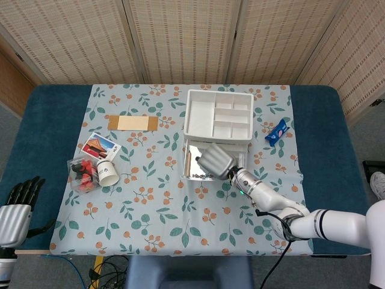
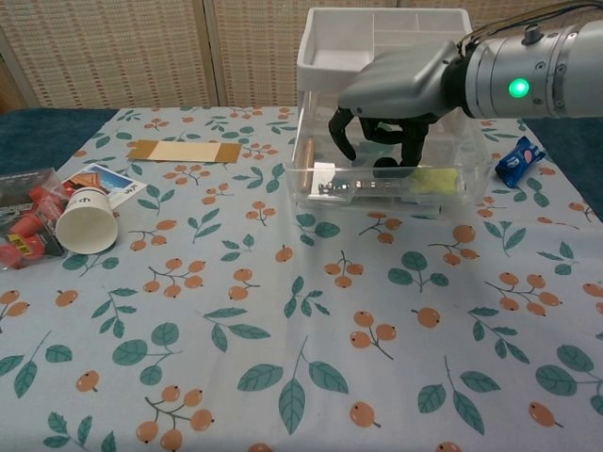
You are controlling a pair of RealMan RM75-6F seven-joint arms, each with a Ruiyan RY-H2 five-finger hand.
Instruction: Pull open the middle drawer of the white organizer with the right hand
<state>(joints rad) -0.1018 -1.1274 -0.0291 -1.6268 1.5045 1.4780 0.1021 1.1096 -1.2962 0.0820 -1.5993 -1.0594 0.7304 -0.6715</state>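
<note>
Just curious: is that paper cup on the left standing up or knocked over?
Knocked over. The paper cup lies on its side on the tablecloth, its open mouth facing the chest camera.

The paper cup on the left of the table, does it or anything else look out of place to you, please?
Yes: the paper cup lies tipped on its side, mouth toward the camera, just in front of a printed card and beside a clear box of red items. I see nothing spilled from it. Nothing else looks odd.

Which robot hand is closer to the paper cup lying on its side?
The left hand looks a bit nearer. It sits at the table's near-left edge, below-left of the paper cup. The right hand is across the cloth at the white organizer.
</note>
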